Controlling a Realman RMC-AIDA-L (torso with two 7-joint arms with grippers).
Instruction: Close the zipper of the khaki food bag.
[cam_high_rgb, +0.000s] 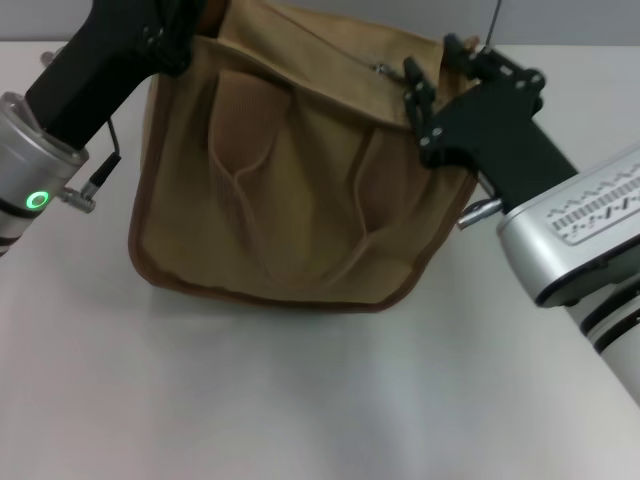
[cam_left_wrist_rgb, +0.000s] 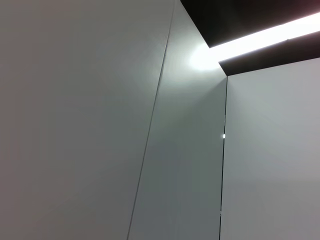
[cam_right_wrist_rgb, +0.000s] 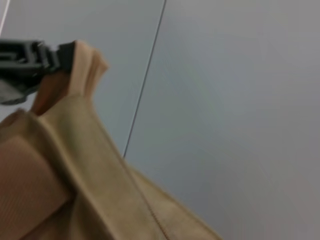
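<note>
The khaki food bag (cam_high_rgb: 280, 180) stands on the table (cam_high_rgb: 300, 400) at 12 o'clock. The left end effector (cam_high_rgb: 185, 35) pinches its 10 o'clock top corner. The right end effector (cam_high_rgb: 425, 90) is at the zipper (cam_high_rgb: 381, 69) toward 1 o'clock; its fingers are partly open.

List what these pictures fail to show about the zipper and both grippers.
- Zipper: head view shows a small silver piece and the line running up-left from it; the flap fold hides the rest of the line.
- Left gripper: cut off by the head view's top edge at the khaki food bag's corner.
- Right gripper: its own body hides any grasp.
- Left wrist view: only wall panels, a lamp and dark ceiling.
</note>
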